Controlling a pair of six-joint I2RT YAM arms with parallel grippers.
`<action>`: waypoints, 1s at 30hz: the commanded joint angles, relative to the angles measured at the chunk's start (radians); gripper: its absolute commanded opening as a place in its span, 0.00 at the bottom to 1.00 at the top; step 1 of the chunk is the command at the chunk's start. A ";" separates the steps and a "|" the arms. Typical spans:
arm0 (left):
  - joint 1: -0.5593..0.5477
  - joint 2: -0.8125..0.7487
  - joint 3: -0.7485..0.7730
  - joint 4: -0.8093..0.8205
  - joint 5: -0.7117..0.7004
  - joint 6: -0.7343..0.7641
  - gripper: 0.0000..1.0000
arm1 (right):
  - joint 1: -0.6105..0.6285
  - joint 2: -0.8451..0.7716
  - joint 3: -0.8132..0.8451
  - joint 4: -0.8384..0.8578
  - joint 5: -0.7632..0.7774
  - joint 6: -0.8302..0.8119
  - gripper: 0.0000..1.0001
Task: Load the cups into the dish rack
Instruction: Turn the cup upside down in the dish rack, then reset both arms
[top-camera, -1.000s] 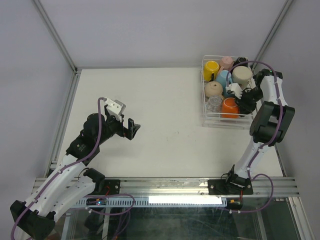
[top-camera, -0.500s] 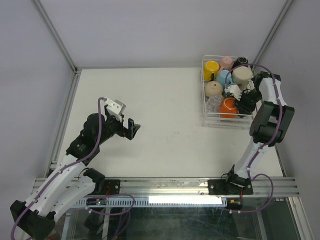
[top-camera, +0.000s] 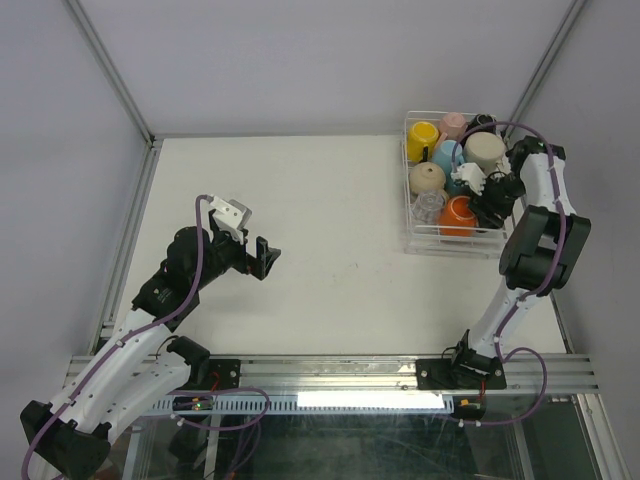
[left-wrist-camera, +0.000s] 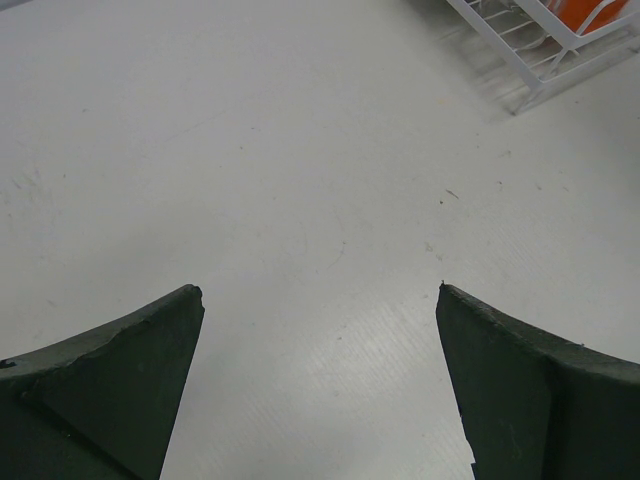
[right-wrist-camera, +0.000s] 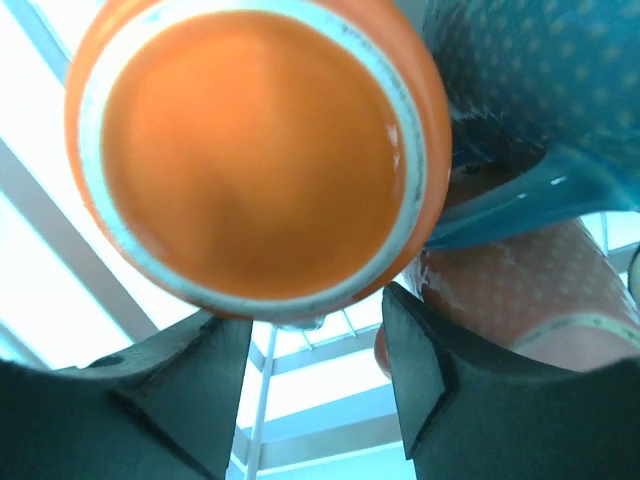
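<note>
The dish rack (top-camera: 408, 190) stands at the table's far right with several cups in it: a yellow one (top-camera: 423, 133), a pink one (top-camera: 453, 124), a blue one (top-camera: 449, 155), two beige ones (top-camera: 484, 150), a clear tumbler (top-camera: 429, 206) and an orange mug (top-camera: 458, 213). My right gripper (top-camera: 482, 200) reaches into the rack beside the orange mug. In the right wrist view the orange mug (right-wrist-camera: 250, 150) fills the top, just past my right gripper (right-wrist-camera: 318, 305), which is open with only rack wires (right-wrist-camera: 262, 400) in the gap. My left gripper (top-camera: 266, 257) hangs open over bare table.
The left wrist view shows bare table between my left gripper's (left-wrist-camera: 320, 292) fingers and the rack's near corner (left-wrist-camera: 520, 70) at the top right. A blue mug (right-wrist-camera: 520, 90) and a dotted mug (right-wrist-camera: 520, 290) crowd the right fingers. Walls close in the table's sides.
The right gripper's jaws have spread apart inside the rack, and its wrist has shifted slightly toward the back. The orange mug stays in place. The left arm has not moved.
</note>
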 joint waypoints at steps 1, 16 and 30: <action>0.004 -0.018 0.015 0.025 -0.003 0.013 0.99 | 0.004 -0.089 0.056 -0.104 -0.043 0.019 0.59; 0.004 -0.032 0.017 0.024 0.007 0.013 0.99 | -0.005 -0.172 0.158 -0.197 -0.107 -0.013 0.64; 0.038 -0.064 0.031 0.052 0.164 0.002 0.99 | -0.006 -0.627 -0.203 0.151 -0.549 0.350 0.63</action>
